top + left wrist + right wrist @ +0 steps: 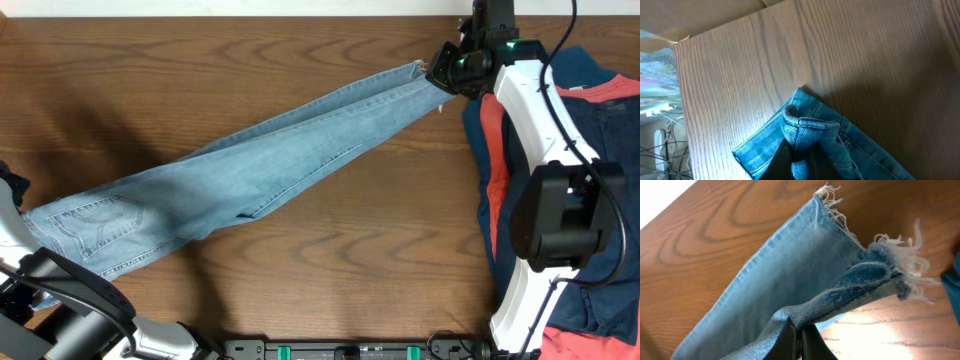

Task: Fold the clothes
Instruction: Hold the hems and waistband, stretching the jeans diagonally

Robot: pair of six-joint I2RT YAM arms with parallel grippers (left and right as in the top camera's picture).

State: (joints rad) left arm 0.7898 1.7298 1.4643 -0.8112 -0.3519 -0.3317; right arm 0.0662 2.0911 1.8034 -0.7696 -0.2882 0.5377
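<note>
Brown wood-grain worktop [300,280], with the light-blue faded denim jeans [260,165] stretched diagonally across it, waistband near-left and frayed hems far-right. Left claw [799,152] is pinched on the waistband and right claw [801,335] is clamped on a hem, so I'd guess the fold goes end to end.

1. A brown wood-grain table [330,250] fills the overhead view.
2. A pair of light-blue jeans [250,165] stretches diagonally across it, with the waist and stitched pocket at the near left and the frayed hems at the far right.
3. At the right edge lies a heap of dark navy garments [612,135], with a red-orange shirt [612,90] among them.
</note>
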